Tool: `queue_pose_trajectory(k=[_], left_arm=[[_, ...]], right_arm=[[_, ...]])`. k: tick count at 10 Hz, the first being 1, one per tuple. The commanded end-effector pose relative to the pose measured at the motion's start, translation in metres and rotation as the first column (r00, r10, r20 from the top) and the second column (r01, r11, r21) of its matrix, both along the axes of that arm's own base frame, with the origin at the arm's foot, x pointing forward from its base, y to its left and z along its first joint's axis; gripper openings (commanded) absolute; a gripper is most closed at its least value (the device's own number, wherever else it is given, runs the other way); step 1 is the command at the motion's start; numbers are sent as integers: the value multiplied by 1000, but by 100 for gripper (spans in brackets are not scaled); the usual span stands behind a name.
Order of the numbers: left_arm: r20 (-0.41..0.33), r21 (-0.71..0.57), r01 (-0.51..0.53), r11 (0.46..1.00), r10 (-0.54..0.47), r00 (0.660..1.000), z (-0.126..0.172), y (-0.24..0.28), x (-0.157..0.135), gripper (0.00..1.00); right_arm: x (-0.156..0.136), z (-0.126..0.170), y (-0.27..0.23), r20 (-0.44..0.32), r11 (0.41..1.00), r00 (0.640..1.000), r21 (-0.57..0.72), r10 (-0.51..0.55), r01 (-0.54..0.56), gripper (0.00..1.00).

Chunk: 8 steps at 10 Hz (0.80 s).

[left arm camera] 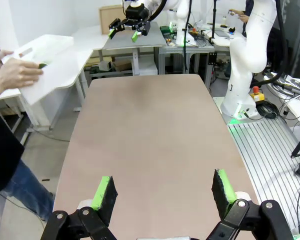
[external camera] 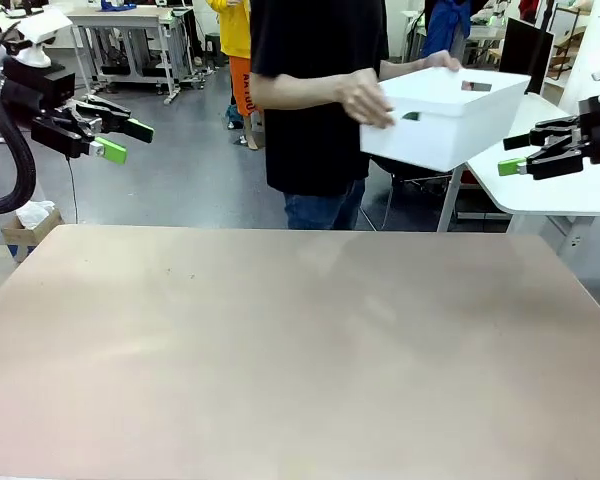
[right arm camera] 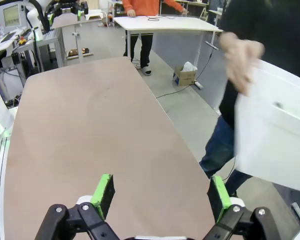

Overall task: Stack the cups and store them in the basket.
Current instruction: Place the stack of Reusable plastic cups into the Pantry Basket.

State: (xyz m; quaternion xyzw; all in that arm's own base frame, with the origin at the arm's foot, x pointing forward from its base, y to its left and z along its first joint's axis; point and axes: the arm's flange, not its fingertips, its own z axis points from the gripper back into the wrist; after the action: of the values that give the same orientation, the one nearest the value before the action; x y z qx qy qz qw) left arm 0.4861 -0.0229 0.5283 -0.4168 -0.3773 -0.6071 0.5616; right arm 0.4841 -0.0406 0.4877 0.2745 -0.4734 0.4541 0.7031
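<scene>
front: left gripper and right gripper both spread wide, empty. Person carries basket in the air, beyond both sets of fingers.
left wrist: fingers wide apart, bare table ahead; basket far off.
right wrist: fingers apart; basket beside them.
progress: nothing stacked; all left, likely.

Person holding white basket above table far edge, left gripper and right gripper spread apart

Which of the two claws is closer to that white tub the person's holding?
The right gripper, at picture right in the front view, just beside the basket. The left gripper is across the table.
</scene>
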Motion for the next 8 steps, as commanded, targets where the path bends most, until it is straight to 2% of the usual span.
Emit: queue_pose_trajectory(k=[1,8], left_arm=[[-14,13,0,1000,0,1000,3,-1,-2,100],[-14,13,0,1000,0,1000,3,-1,-2,100]], right_arm=[[2,3,1,-15,1000,1000,-8,-16,16,100],[2,3,1,-15,1000,1000,-8,-16,16,100]])
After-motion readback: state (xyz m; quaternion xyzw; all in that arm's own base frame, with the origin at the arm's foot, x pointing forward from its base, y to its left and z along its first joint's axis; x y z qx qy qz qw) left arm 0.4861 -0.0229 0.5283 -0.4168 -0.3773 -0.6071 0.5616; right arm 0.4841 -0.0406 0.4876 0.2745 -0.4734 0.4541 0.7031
